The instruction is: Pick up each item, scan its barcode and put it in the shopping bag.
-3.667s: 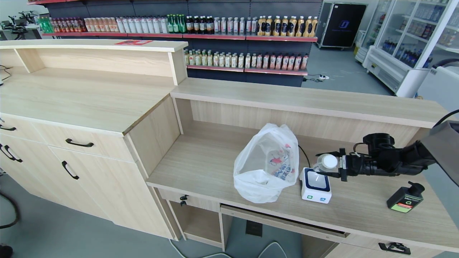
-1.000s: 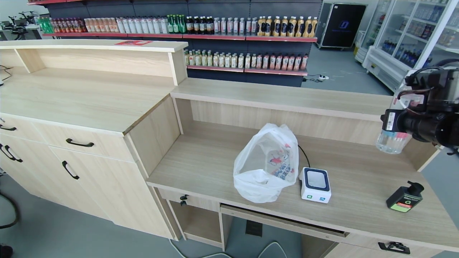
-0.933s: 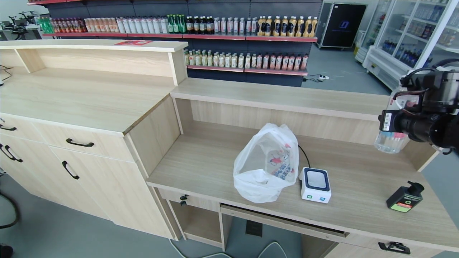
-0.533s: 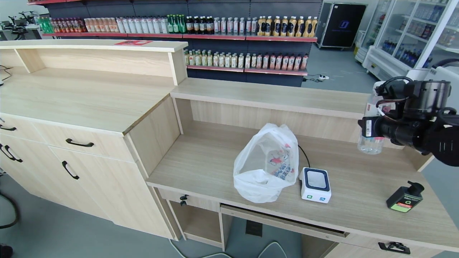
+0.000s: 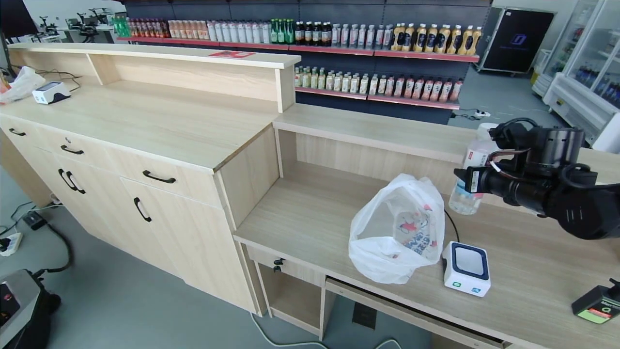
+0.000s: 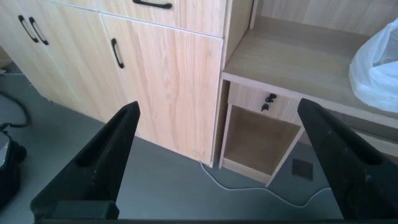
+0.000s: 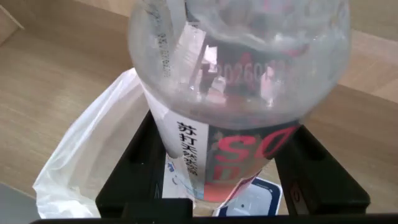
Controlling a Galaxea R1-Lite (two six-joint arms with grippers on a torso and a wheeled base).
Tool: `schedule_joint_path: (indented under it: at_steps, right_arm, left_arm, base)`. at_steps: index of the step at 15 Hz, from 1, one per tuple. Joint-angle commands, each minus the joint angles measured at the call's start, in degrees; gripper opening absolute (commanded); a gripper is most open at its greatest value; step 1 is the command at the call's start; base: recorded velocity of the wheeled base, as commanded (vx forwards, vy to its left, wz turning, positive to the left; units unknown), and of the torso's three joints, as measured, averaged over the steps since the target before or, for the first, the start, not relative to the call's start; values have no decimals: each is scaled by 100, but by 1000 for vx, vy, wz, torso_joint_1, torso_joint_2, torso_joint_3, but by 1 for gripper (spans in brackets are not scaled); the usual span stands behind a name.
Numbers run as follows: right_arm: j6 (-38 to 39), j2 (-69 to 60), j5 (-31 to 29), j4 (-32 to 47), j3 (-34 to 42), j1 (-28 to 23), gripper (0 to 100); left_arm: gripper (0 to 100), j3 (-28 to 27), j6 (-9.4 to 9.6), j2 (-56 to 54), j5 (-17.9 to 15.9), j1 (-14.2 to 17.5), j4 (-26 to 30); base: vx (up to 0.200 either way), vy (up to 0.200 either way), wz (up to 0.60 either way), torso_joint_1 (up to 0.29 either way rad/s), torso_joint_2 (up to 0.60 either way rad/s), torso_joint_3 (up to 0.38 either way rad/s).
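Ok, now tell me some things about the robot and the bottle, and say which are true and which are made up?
1. The right end effector holds the bottle. True.
2. The bottle is inside the shopping bag. False: it is held in the air, outside the bag.
3. The scanner sits on the counter beside the bag. True.
4. The left end effector grips a snack. False: it is open and empty.

The right gripper [image 5: 472,178] hides the bottle's [image 5: 461,200] middle from us in the head view, and its cap runs off the right wrist view's edge. That bottle covers most of the scanner [image 7: 246,205]. We cannot make out the shopping bag's [image 5: 395,228] contents, and the black pump bottle [image 5: 598,308] at the counter's [image 5: 533,271] right end is cut off.
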Motion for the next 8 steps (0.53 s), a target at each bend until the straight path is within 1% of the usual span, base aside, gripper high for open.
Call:
schedule_joint_path:
  at_steps: [1, 4, 5, 7, 8]
  right_arm:
    - [57, 546, 87, -108, -70, 50, 0]
    - [101, 1117, 131, -820, 114, 50, 0]
    - [84, 1328, 280, -1092, 79, 68, 0]
    - [-136, 1610, 799, -1523, 79, 103, 0]
    - [-452, 1785, 1159, -1751, 97, 103, 0]
  left_arm:
    - [100, 0, 0, -2, 2, 4, 0]
    - [100, 0, 0, -2, 2, 4, 0]
    - [100, 0, 0, -2, 2, 4, 0]
    - [100, 0, 0, -2, 2, 4, 0]
    - [100, 0, 0, -2, 2, 4, 0]
  base:
    - [0, 0, 0, 0, 0, 0]
    - [0, 0, 0, 0, 0, 0]
    - [0, 0, 0, 0, 0, 0]
    - [0, 0, 0, 0, 0, 0]
    - [0, 0, 0, 0, 0, 0]
